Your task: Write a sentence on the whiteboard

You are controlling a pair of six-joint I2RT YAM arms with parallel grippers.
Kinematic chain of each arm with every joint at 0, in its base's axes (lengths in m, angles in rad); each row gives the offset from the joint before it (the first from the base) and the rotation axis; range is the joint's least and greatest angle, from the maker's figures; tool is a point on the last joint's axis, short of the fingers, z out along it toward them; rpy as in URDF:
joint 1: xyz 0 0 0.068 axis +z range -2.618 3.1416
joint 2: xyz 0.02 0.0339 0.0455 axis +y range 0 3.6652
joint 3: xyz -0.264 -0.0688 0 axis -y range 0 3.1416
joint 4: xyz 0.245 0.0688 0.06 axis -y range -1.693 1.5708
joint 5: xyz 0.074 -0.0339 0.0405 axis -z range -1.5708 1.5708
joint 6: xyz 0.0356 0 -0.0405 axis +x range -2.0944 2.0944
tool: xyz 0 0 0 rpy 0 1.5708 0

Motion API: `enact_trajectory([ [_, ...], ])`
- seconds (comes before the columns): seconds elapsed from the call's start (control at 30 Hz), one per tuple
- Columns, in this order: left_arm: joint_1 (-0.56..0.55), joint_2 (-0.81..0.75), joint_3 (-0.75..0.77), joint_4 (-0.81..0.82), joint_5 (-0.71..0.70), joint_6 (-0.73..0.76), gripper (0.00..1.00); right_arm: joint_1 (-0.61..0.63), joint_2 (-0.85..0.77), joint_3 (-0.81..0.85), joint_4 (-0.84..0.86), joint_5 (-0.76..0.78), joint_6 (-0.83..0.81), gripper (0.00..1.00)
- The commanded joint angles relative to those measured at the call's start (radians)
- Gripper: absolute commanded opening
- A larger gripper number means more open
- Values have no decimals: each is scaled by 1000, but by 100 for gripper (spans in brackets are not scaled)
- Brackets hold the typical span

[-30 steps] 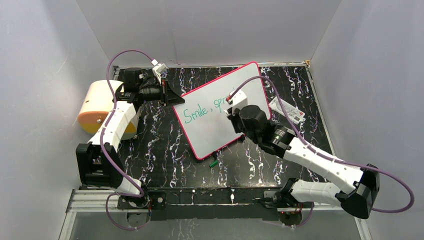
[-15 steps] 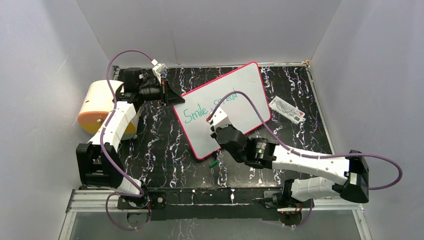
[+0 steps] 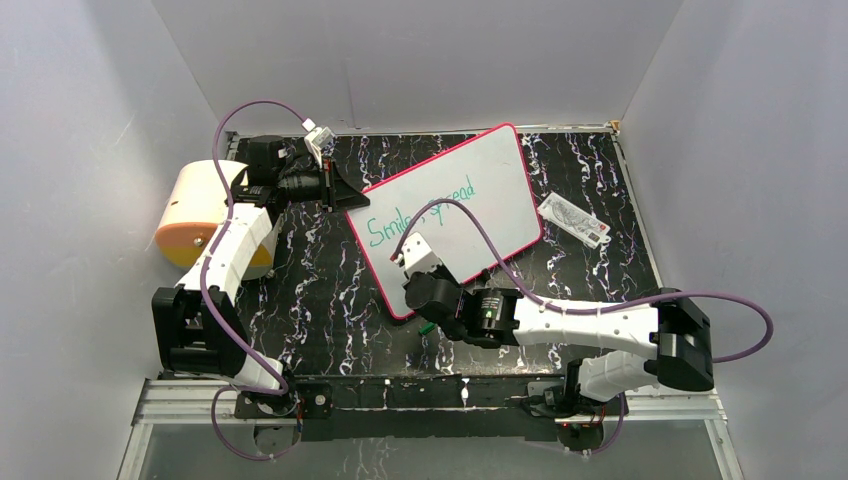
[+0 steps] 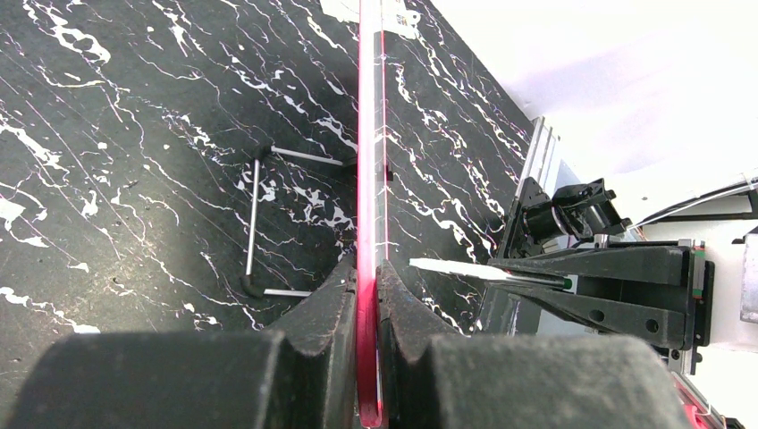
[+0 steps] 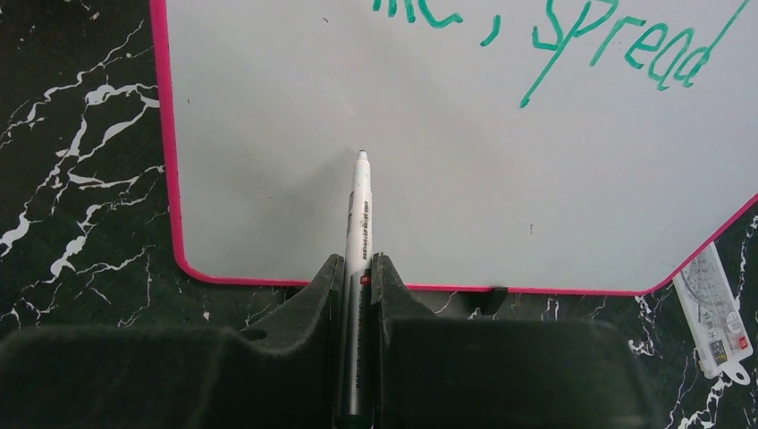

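Slanting near-left to far-right, the whiteboard (image 3: 500, 170) sits clamped in left tool (image 4: 366, 268).

one whiteboard (image 3: 505, 168), one marker (image 5: 360, 210), one white packet (image 3: 575, 220)

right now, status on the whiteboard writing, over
Left jaws shut on whiteboard rim. Right jaws shut on marker, tip at blank area. Sentence reads "Smile, spread". Nothing blocking.

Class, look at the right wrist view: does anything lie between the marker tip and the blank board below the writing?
Nothing visible does: the marker tip points at bare whiteboard beneath the sentence.
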Motion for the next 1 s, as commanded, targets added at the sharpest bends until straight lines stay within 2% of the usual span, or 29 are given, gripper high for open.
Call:
enact_trajectory([
  [0.0,-14,-6,-37,-56,-52,30,0,5,-2,8,68,59,26,0],
  [0.97,-14,4,-35,-53,-51,22,0,-2,85,6,134,85,9,0],
])
